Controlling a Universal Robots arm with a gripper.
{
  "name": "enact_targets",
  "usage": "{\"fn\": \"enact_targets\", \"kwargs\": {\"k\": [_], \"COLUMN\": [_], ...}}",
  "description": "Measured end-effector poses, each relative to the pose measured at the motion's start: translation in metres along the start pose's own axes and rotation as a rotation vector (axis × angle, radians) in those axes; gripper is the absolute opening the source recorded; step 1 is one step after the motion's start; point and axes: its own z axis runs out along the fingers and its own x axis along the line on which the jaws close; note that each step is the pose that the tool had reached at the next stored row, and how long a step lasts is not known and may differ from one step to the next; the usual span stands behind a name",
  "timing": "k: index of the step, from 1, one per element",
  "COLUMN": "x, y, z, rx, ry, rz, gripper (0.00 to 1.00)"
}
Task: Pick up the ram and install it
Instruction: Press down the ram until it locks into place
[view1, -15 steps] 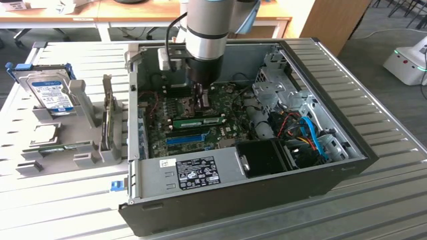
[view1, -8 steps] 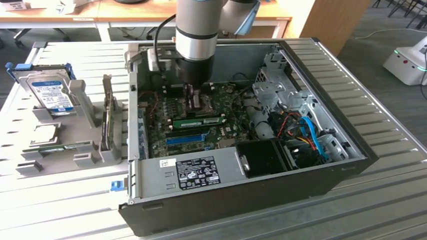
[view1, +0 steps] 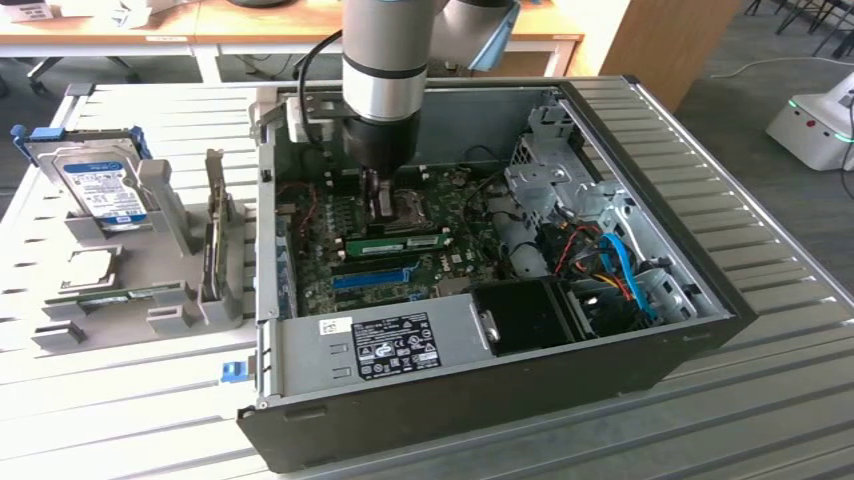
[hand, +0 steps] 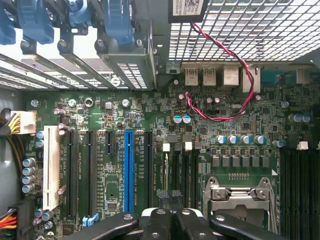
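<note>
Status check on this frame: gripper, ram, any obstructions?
Gripper shut, down inside the case over the motherboard. One ram stick seated on board. Nothing visibly blocking.

Tabletop (view1: 747, 410): pale grey, ribbed w/ long parallel slats, takes up most of the exterior view. Directly on it: open black PC case (view1: 467, 400), side panel off, motherboard facing up, sitting center to the exterior view's right. Just beside the case, on the exterior view's left, a grey holder rack (view1: 147, 310) w/ several slots. Hard drive (view1: 100, 185) w/ blue label stands upright in the rack's far slot; a green ram (view1: 120, 297) lies in a near slot; a dark card (view1: 216, 240) stands on edge in the slot nearest the case.
</note>
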Motion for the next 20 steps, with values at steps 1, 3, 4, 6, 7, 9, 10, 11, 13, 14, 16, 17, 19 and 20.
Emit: {"fn": "enact_targets", "kwargs": {"k": [1,3,4,6,7,9,10,11,13,14,16,17,19,20], "x": [0.0000,0.0000,0.0000,0.0000,0.0000,0.0001,0.0001,0.0001,0.0001,0.0001,0.0001,0.0001,0.0001,0.0001], "y": [0.0000,0.0001,0.0005,0.0016,0.0022,0.0037,0.0046,0.0054,0.0066,0.0068,0.0069,0.0069,0.0069,0.0069], "z": [0.0000,0.0000,0.0000,0.0001,0.0001,0.0001,0.0002,0.0002,0.0002,0.0002,0.0002,0.0002,0.0002,0.0002], "rx": [0.0000,0.0000,0.0000,0.0001,0.0000,0.0000,0.0000,0.0000,0.0000,0.0000,0.0000,0.0000,0.0000,0.0000], "ry": [0.0000,-0.0001,-0.0001,-0.0001,-0.0001,0.0000,-0.0001,-0.0001,-0.0001,0.0000,0.0000,0.0000,0.0000,0.0000], "rz": [0.000,0.000,0.000,0.000,0.000,0.000,0.000,0.000,0.000,0.000,0.000,0.000,0.000,0.000], "gripper": [0.11,0.11,0.11,0.11,0.11,0.11,0.11,0.11,0.11,0.11,0.11,0.11,0.11,0.11]}}
